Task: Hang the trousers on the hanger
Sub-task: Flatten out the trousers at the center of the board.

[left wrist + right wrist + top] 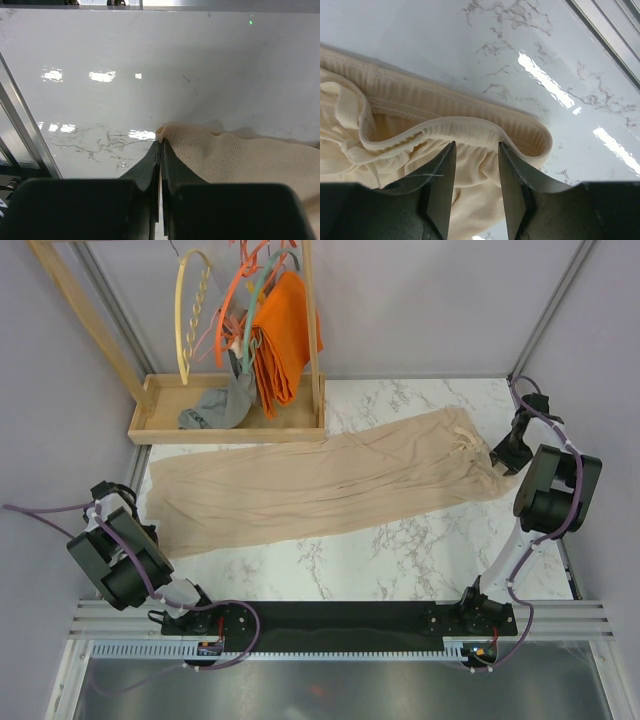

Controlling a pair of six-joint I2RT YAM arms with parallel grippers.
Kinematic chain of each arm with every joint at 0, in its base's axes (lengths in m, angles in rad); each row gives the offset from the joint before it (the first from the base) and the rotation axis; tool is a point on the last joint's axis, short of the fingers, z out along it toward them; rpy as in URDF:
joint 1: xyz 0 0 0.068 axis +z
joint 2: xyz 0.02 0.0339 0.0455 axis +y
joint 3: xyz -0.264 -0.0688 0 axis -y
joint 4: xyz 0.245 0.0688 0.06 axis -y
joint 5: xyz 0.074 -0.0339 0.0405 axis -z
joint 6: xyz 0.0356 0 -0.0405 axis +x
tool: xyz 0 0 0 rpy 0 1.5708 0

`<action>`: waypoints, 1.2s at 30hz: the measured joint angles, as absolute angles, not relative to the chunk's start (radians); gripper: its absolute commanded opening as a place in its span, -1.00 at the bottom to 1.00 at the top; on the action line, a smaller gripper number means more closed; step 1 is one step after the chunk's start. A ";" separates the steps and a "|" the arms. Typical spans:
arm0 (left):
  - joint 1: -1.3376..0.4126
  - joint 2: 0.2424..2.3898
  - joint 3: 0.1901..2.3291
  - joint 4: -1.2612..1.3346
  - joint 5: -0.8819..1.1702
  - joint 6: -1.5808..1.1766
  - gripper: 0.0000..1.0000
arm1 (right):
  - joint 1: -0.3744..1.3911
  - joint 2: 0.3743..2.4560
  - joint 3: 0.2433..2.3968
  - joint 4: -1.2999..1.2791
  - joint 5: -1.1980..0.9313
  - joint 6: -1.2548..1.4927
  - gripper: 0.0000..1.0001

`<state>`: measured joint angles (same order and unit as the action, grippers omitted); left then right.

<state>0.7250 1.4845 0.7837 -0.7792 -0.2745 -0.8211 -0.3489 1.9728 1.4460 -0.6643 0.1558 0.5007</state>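
Note:
The beige trousers (330, 480) lie flat across the marble table, waist at the right and leg ends at the left. My left gripper (148, 512) is shut on the corner of a leg hem (165, 131), and a small fold of fabric pokes out past the fingertips (156, 152). My right gripper (476, 150) is open over the waistband (460, 127), one finger on each side of a gathered stretch of it, next to the drawstring (345, 107). The pale yellow hanger (195, 310) with its twisted bar hangs on the rack at the back left.
A wooden rack stands in a wooden tray (160, 425) at the back left. It carries orange hangers (232, 300), a teal hanger (252, 295) and an orange cloth (285, 335). A grey garment (215, 408) lies in the tray. Metal frame rails (545, 310) border the table.

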 measured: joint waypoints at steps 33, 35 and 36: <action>0.724 1.245 0.837 -0.968 -0.369 -0.902 -0.95 | -0.529 1.823 1.233 -0.659 0.075 0.332 0.05; 0.724 1.233 0.837 -0.973 -0.375 -0.904 -0.95 | -0.533 1.835 1.233 -0.643 0.065 0.334 -0.05; 0.724 1.227 0.839 -0.975 -0.379 -0.905 -0.95 | -0.533 1.842 1.233 -0.638 0.064 0.334 -0.08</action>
